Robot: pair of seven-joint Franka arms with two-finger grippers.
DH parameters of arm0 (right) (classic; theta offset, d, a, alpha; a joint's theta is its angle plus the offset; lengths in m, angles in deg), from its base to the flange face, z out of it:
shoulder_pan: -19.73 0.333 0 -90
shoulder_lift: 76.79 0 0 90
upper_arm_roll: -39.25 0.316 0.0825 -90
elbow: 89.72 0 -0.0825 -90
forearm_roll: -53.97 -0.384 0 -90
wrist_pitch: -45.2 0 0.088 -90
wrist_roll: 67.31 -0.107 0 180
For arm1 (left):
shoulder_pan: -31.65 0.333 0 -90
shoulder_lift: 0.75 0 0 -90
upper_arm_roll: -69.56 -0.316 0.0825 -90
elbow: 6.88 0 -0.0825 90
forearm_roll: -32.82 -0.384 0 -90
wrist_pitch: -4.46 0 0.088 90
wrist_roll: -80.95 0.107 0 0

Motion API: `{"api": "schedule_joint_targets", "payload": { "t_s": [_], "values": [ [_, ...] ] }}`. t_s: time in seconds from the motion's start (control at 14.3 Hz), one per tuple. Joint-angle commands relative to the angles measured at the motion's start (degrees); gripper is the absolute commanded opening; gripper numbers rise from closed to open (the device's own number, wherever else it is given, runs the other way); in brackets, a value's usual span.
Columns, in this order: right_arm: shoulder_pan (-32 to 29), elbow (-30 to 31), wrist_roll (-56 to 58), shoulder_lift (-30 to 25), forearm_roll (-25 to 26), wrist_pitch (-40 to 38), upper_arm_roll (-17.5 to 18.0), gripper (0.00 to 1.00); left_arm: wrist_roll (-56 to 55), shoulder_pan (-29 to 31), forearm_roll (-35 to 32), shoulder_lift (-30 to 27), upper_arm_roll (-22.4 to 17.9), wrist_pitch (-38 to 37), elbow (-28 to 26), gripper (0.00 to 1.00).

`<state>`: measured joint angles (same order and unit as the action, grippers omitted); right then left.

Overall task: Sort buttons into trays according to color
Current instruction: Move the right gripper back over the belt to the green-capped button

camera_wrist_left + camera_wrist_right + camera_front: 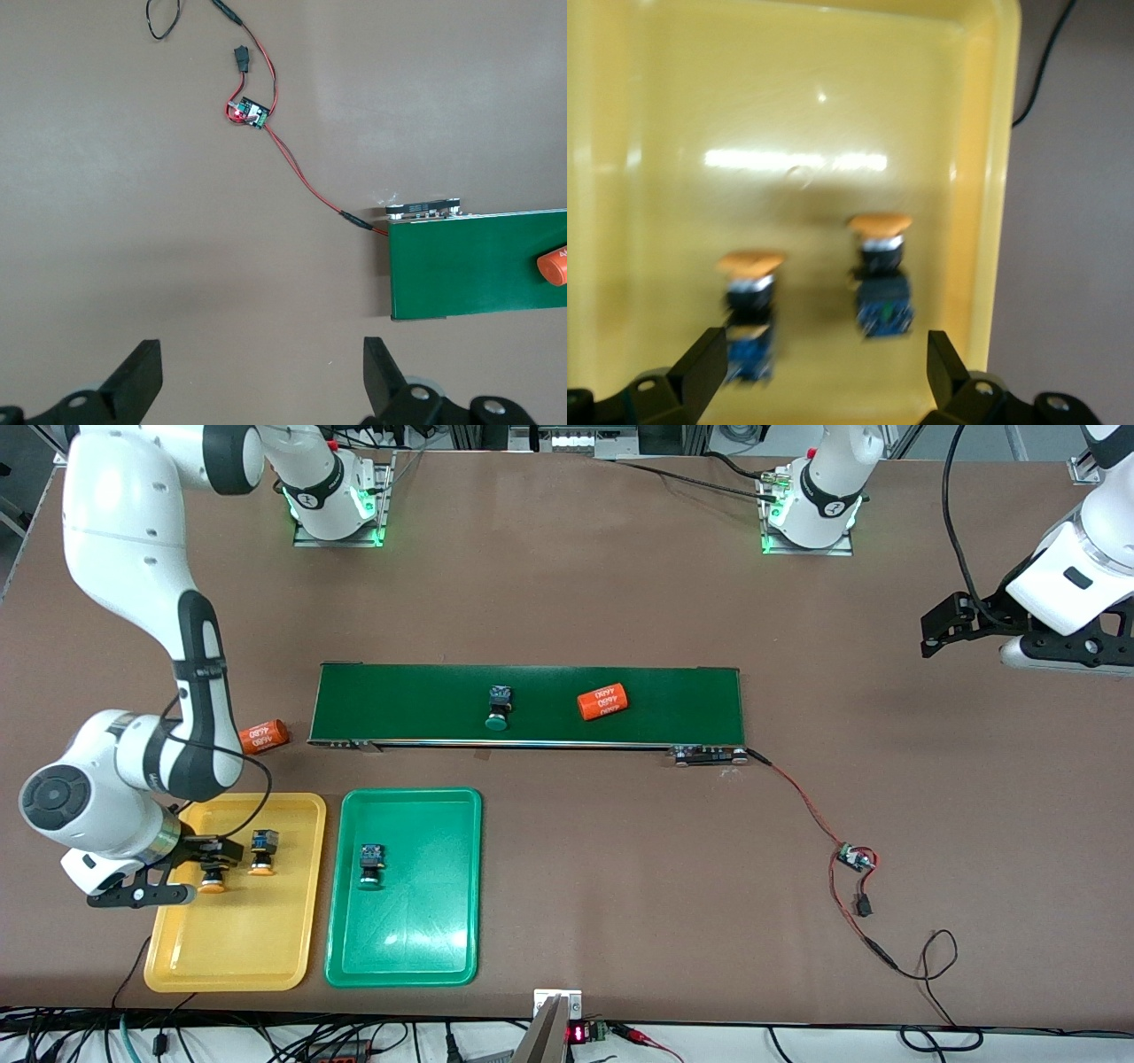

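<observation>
Lying on the counter (567, 886), the yellow tray (292, 886) is carrying both orange buttons (262, 852), the green tray (443, 921) one green button (371, 865); another green button (498, 707) is being left on the belt (399, 700). Light, rigid, smooth-capped, it is probably best taken by its body. The right gripper (209, 861), fingers wide, is being held over the yellow tray; the left gripper (263, 381), fingers wide, is being kept waiting.

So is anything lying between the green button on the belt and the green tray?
Nothing visible: the green button sits on the belt, and only bare table separates it from the green tray.
</observation>
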<state>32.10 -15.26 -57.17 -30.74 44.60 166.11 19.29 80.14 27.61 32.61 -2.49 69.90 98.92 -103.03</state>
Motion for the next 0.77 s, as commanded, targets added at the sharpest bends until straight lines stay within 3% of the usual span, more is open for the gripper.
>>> {"api": "schedule_joint_targets", "payload": {
  "t_s": [0.0, 0.28, 0.7],
  "values": [
    [3.7, 2.26, -5.19, -7.45, -1.26, -11.8, 0.45, 1.0, -0.5, 0.0, -1.1, 0.51, 0.02, -0.86, 1.32, 1.0],
    [12.3, 4.9, -16.16, -11.68, -1.08, -17.8, 0.28, 1.0, -0.51, 0.26, -1.1, 0.51, -0.07, -0.85, 1.32, 1.0],
    [24.61, 5.61, -37.44, -11.77, -1.17, -18.43, 0.36, 1.0, -0.5, 0.35, -1.02, 0.51, -0.42, -1.12, 1.32, 1.0]
  ]
}}
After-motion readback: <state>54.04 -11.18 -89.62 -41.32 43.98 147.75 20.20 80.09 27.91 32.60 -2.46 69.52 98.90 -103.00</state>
